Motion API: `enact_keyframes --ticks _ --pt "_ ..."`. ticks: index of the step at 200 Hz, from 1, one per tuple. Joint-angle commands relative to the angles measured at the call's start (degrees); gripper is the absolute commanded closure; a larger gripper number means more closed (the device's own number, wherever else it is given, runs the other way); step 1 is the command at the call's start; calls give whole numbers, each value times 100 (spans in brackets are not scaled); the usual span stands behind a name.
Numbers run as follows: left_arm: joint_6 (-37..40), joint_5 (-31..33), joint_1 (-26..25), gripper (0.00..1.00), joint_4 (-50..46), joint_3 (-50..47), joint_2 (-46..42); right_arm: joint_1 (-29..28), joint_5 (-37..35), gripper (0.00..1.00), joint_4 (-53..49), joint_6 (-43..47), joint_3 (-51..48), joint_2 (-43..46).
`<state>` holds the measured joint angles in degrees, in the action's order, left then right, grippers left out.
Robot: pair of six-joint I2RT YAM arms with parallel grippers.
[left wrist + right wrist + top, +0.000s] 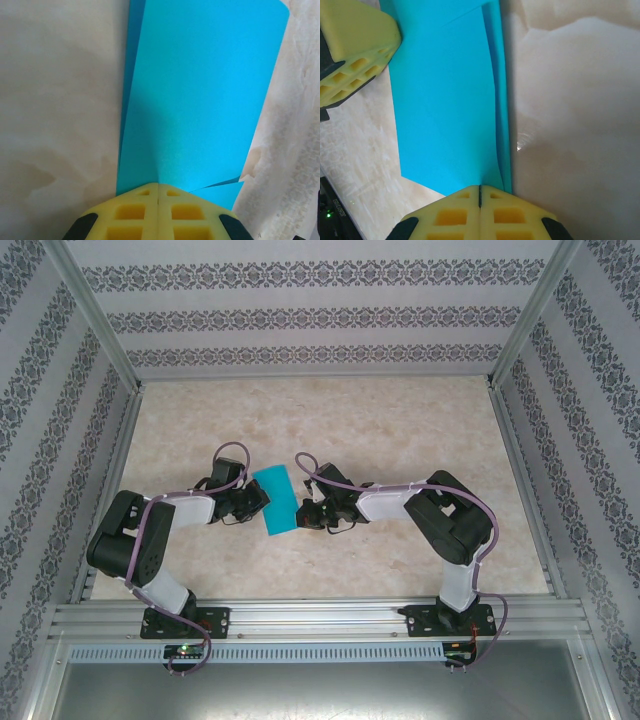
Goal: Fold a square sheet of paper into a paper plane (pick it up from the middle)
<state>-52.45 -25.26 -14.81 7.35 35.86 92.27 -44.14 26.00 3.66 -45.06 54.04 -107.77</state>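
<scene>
your left tool (158,186) and right tool (480,187) each press down on opposite ends of the square sheet of paper (276,502), folded double at mid surface (400,430), likely keeping its layers aligned for creasing.

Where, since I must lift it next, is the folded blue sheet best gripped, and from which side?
Probably the long edge where its layers gape, coming from that side: the folded blue sheet lies flat on the table, offering no other lip.
</scene>
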Motion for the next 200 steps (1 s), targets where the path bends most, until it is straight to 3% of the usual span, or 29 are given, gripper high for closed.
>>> enact_keyframes --ticks 1,77,127,200 --pt "142 324 168 100 -103 -169 80 -63 10 100 -695 131 33 37" --pt "244 314 170 100 -107 -225 124 -172 161 100 -1456 618 1120 250" --pt "171 207 165 100 3 -247 186 -198 258 100 -1558 536 2143 -742" --pt "166 187 167 100 -28 -213 237 -286 12 100 -1842 583 2251 -1349"
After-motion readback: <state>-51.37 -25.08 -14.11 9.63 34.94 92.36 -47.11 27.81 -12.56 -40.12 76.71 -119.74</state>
